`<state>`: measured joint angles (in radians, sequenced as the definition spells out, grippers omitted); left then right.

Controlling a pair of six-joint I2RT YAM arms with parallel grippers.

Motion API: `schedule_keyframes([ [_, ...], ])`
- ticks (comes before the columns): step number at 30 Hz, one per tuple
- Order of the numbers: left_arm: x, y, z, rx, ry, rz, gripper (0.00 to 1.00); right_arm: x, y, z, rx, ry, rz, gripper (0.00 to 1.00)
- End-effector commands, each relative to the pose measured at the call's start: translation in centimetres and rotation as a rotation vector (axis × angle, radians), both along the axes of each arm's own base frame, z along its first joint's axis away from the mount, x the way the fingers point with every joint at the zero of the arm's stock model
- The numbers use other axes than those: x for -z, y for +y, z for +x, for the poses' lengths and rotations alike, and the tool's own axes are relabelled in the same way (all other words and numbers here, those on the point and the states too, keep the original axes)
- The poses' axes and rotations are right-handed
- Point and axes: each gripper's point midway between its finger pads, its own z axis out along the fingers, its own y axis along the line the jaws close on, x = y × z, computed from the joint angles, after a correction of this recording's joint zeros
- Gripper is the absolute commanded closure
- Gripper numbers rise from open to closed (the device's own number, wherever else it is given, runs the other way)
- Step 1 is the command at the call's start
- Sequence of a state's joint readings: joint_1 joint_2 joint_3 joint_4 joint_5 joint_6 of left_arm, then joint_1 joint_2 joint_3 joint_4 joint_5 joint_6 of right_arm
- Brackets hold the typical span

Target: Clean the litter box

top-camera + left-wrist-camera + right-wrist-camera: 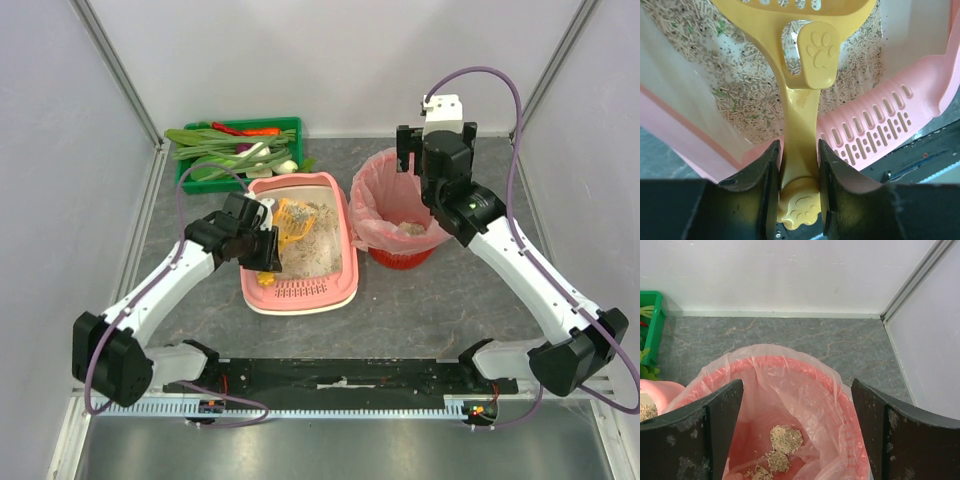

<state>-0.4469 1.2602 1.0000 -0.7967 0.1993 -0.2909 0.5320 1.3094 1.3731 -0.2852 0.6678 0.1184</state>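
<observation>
Just left of the red bin (400, 258) sits the litter box (300, 292), the left gripper (797, 165) clamped on a yellow scoop (801, 105) over it. The right gripper (797, 395) gapes above the bin's few clumps (786, 439); more sifting likely remains.

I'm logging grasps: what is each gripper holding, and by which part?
The left gripper holds the yellow litter scoop by its handle, close to the paw-shaped end. The right gripper holds nothing; it is open over the red bin.
</observation>
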Motion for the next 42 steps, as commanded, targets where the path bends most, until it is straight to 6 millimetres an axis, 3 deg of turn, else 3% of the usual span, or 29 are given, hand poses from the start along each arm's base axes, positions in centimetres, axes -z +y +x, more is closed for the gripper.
schedule_keyframes([
  [1,-1.4,1.0,1.3,0.055,-0.171,0.040,0.98,-2.8,0.3,0.4,-0.012,-0.058,0.011,0.02],
  [5,-1.5,-1.0,-0.2,0.144,-0.150,-0.004,0.98,-2.9,0.7,0.8,-0.027,-0.055,0.008,0.02],
  [9,-0.8,0.1,-0.1,0.053,-0.141,0.031,0.98,-2.8,1.4,1.3,-0.043,-0.049,0.011,0.02],
  [11,-1.2,-0.8,-0.5,0.066,-0.146,-0.046,0.98,-2.8,1.5,1.4,-0.049,-0.047,0.010,0.02],
  [14,-0.7,-1.1,-1.6,0.073,-0.121,-0.002,0.98,-2.7,1.9,1.6,-0.066,-0.042,0.000,0.02],
  [16,-0.5,0.0,-1.2,-0.001,-0.119,-0.018,0.98,-2.8,2.0,1.6,-0.066,-0.044,-0.003,0.02],
  [19,-2.2,-1.7,-1.1,0.040,-0.159,-0.105,0.98,-2.8,2.0,1.6,-0.067,-0.043,0.000,0.02],
  [20,-1.7,-1.7,-1.1,0.045,-0.142,-0.075,0.98,-2.8,2.0,1.6,-0.069,-0.043,0.000,0.02],
  [23,-1.7,-0.3,-0.3,-0.041,-0.133,-0.073,0.98,-2.7,2.2,1.6,-0.074,-0.044,0.008,0.02],
  [26,-2.4,-1.9,-0.6,0.031,-0.146,-0.122,0.98,-2.7,2.3,1.4,-0.079,-0.044,0.015,0.02],
  [29,-1.7,0.2,-0.3,-0.055,-0.127,-0.054,0.98,-2.6,2.4,1.3,-0.081,-0.042,0.013,0.02],
  [32,-3.7,-1.9,-0.8,0.025,-0.172,-0.154,0.98,-2.7,2.5,1.1,-0.082,-0.045,0.017,0.02],
  [33,-2.7,-1.8,-1.7,0.047,-0.140,-0.090,0.98,-2.7,2.5,1.1,-0.082,-0.045,0.017,0.02],
  [36,-2.1,-0.6,-1.7,-0.007,-0.121,-0.072,0.98,-2.7,2.5,1.1,-0.080,-0.044,0.016,0.02],
  [38,-3.0,-2.4,-2.0,0.060,-0.145,-0.139,0.98,-2.7,2.7,1.1,-0.085,-0.043,0.018,0.02],
  [40,-2.3,-1.7,-2.4,0.048,-0.119,-0.073,0.98,-2.7,2.7,1.2,-0.085,-0.046,0.018,0.02],
  [42,-2.0,-0.1,-1.3,-0.039,-0.129,-0.048,0.98,-2.7,2.7,1.2,-0.083,-0.046,0.017,0.02],
])
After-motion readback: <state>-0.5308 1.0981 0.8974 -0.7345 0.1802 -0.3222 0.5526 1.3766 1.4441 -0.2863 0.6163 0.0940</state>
